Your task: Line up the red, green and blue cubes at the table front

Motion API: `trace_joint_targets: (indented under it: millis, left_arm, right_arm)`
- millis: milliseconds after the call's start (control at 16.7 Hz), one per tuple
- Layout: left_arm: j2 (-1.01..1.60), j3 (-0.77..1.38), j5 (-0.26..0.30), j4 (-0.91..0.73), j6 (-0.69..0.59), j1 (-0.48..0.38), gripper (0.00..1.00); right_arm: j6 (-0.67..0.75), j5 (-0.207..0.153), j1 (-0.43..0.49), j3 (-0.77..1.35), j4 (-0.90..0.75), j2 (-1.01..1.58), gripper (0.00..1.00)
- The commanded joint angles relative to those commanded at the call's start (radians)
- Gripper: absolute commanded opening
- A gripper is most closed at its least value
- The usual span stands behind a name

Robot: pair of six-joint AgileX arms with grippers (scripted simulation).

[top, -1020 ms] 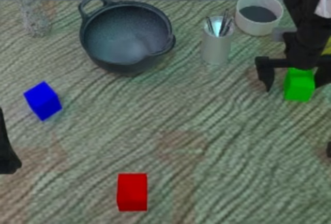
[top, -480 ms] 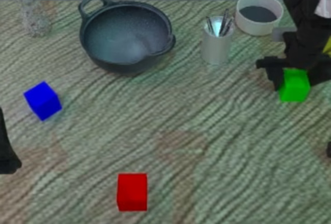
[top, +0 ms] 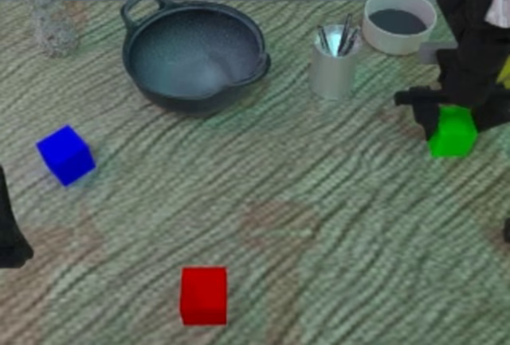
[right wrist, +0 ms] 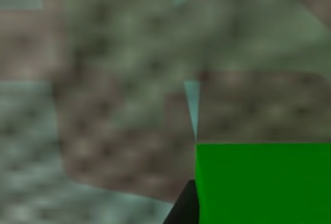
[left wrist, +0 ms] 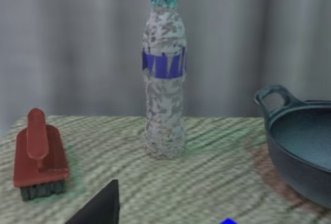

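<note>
the right gripper (top: 456, 118) sits at the right side of the table, back near the rear half, with its black fingers drawn in narrow against the green cube (top: 453, 131). in the right wrist view a dark finger (right wrist: 185, 206) lies flush against the side of the green cube (right wrist: 262, 182), so i judge the cube is gripped. whether it has left the table (top: 319, 201) i cannot tell.

just behind that gripper stands a white round container (top: 398, 20) with a dark inside, and to its left a metal cup of utensils (top: 333, 60). further left is the dark two-handled pan (top: 193, 54), and a plastic bottle (top: 44, 6) stands in the far left corner.

the left gripper (top: 9, 233) is parked at the left edge of the table, and i cannot tell how its fingers stand. its wrist view looks toward the bottle (left wrist: 164, 76), the pan's rim (left wrist: 295, 141) and a red scrubbing brush (left wrist: 39, 154).

as for progress: the red cube (top: 203, 295) already lies at the table front, a little left of centre, alone. the blue cube (top: 65, 154) rests on the left side, well behind the red one and apart from it, untouched. so one cube looks placed, the green one is in hand but far from the front, and the blue has yet to be fetched. most of the lining-up is left to do.
</note>
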Motion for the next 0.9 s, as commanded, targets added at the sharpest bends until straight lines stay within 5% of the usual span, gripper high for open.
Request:
trace_joint_targets:
  millis: [420, 900]
  left_arm:
    - [0.000, 0.000, 0.000, 0.000, 0.000, 0.000, 1.00]
    - [0.000, 0.000, 0.000, 0.000, 0.000, 0.000, 1.00]
  right_arm:
    - [-0.001, 0.002, 0.001, 0.022, -0.024, -0.027, 0.00]
    - [-0.003, 0.002, 0.009, 0.177, -0.240, -0.086, 0.00]
